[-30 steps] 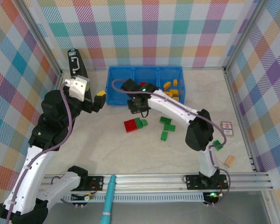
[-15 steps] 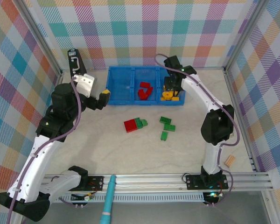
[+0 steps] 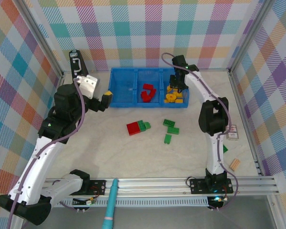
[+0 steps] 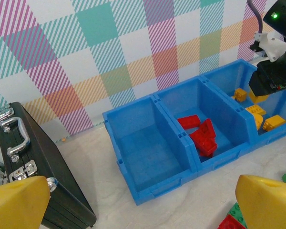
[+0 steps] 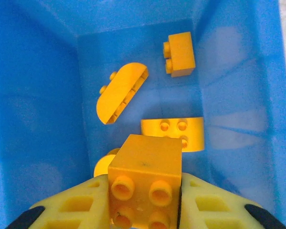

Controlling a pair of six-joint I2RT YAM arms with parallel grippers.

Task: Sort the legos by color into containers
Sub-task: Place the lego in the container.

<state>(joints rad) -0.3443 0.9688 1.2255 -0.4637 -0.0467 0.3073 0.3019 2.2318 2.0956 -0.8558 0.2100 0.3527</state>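
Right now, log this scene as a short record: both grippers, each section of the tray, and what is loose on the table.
tray: blue, three open sections
left gripper: open, holding nothing, near the tray's left end
right gripper: shut on a yellow-orange brick, above the right section
left section: no bricks
middle section: red bricks
right section: yellow-orange bricks
table: one red brick and several green bricks loose

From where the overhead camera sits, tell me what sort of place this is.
Probably a robot test cell: colourful plaid panel walls enclose it, the white-and-black left arm and right arm are bolted to a silver metal rail, and a bright blue three-compartment plastic tray sits inside.
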